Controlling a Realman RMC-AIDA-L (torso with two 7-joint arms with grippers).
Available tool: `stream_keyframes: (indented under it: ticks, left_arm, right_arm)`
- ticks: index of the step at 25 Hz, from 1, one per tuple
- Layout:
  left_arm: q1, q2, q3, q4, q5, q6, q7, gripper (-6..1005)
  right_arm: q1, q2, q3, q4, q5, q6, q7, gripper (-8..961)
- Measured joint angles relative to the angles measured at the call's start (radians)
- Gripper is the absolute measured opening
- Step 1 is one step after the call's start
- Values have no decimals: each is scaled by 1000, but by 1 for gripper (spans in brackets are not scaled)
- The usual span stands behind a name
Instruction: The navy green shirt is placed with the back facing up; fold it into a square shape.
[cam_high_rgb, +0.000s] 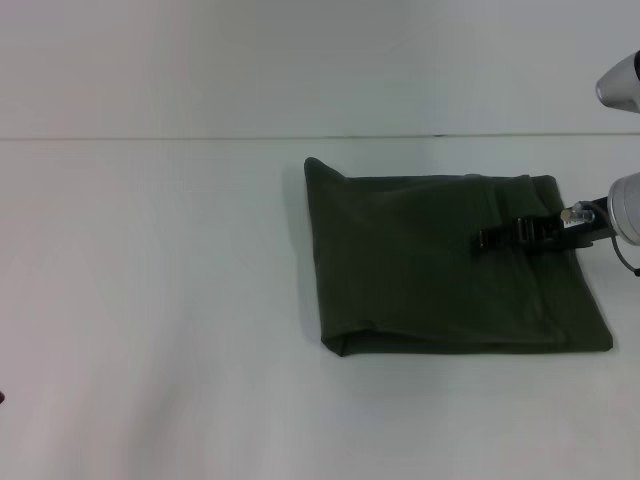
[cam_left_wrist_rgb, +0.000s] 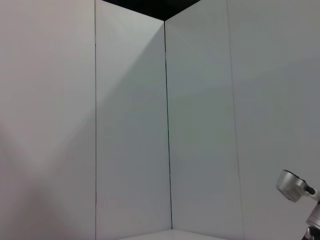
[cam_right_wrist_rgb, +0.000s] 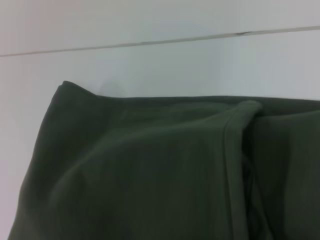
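The navy green shirt (cam_high_rgb: 445, 265) lies folded into a rough square on the white table (cam_high_rgb: 150, 300), right of centre, with its plain side up. In the right wrist view the shirt (cam_right_wrist_rgb: 150, 175) fills the lower part, with a hem fold running down it. My right gripper (cam_high_rgb: 484, 239) reaches in from the right edge and sits low over the shirt's right half, pointing left. The left gripper is out of view, and its wrist camera faces only white walls.
The table's far edge (cam_high_rgb: 200, 138) meets a white wall. Bare table top spreads to the left of and in front of the shirt. Part of the right arm (cam_left_wrist_rgb: 295, 186) shows in the left wrist view's corner.
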Motion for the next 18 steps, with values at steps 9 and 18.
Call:
stream_keyframes:
  ticks: [9,18]
  left_arm:
    - [-5,0,0,0,0,0,0,815]
    - [-9,0,0,0,0,0,-10,809]
  right_arm:
    - [0,0,-2,2,-4,-4,12,826]
    - [-6,-2,-2,0,-5,-4,13,551]
